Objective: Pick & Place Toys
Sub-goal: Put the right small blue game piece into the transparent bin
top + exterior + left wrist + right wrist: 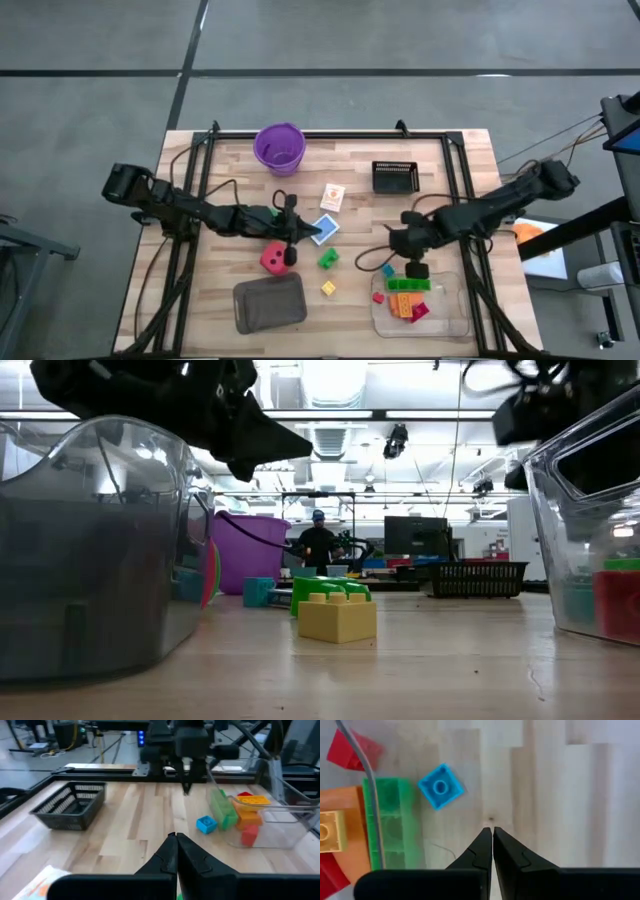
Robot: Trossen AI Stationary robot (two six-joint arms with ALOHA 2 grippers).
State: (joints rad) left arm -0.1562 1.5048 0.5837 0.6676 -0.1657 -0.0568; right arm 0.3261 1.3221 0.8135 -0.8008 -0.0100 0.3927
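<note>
In the high view, the clear tray (pixel 455 318) at the lower right of the frame is seen to hold green, orange, yellow and red bricks already, so part of the sorting is judged done. Just outside its upper-left corner a small blue brick (pixel 387 270) is left on the counter (pixel 470 160). Near the centre a red die (pixel 272 259), a green brick (pixel 328 258), a yellow brick (pixel 328 288) and two picture cards (pixel 332 197) are yet to be moved. The left pincer (pixel 290 252) is held near the blue card; the right pincer (pixel 416 268) is held above the tray's upper edge. A purple cup (pixel 279 148), a black basket (pixel 394 176) and a grey tray (pixel 269 303) are also found on the counter.

In the low view, the yellow brick (pixel 337 617) is seen at centre, with the green one behind it, between the two trays.

In the left wrist view, the left pincer (pixel 176 836) is shown closed on nothing.

In the right wrist view, the right pincer (pixel 492 830) is likewise pressed together and empty, with the blue brick (pixel 440 786) near its tips; the tray wall beside it is judged the only obstacle.
</note>
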